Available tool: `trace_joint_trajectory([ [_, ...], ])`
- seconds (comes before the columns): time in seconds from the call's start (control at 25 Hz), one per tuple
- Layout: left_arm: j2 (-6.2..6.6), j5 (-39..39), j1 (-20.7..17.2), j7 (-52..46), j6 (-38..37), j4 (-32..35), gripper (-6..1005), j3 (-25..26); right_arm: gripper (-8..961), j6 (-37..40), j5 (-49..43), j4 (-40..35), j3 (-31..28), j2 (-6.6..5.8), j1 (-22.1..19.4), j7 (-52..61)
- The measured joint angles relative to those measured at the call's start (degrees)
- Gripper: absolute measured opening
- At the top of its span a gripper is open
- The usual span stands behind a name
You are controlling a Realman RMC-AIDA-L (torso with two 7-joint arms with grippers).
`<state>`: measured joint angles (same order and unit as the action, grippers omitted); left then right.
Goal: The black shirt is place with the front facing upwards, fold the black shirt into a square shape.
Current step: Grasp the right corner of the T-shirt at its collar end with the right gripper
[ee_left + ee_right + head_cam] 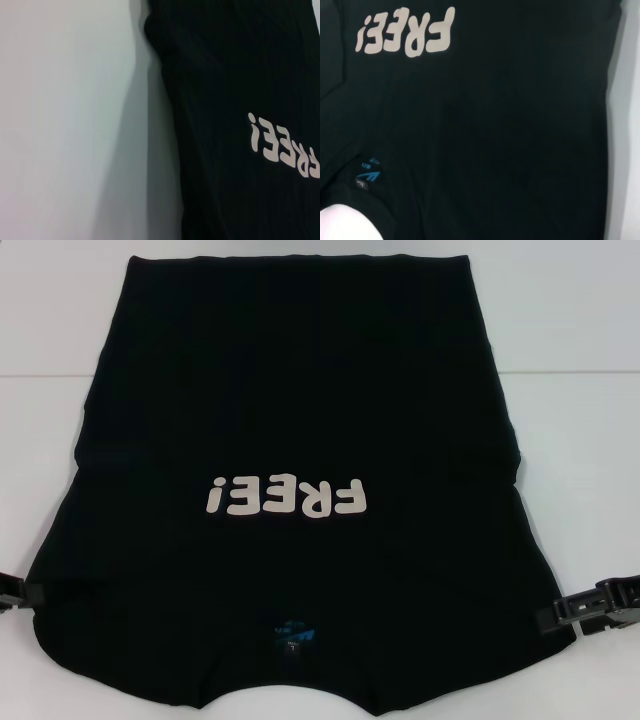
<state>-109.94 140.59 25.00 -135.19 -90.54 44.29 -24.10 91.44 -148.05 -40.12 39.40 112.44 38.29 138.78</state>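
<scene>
The black T-shirt point(290, 440) is lying face up on the white table point(580, 360), filling the middle of the head view, its collar end at the bottom edge. The blue neck label point(292, 636) is sitting at bottom centre. The left gripper point(28, 592) is showing at the lower left edge, touching the shirt's border; whether its fingers are apart or together cannot be told. The right gripper point(562, 617) is meeting the shirt's border at lower right; its finger state cannot be told either. Farther up, the cream "FREE!" print point(285, 498) is reading upside down. The hem is lying at the top.
</scene>
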Motion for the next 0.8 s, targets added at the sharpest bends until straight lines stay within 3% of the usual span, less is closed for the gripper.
trace_joint_trajectory([
  [0.8, -0.11, -0.1, 0.2, 0.5, 0.1, 0.0, 10, 0.7, 845, -2.1, 0.0, 0.1, 2.5, 0.87, 0.6, 0.9],
])
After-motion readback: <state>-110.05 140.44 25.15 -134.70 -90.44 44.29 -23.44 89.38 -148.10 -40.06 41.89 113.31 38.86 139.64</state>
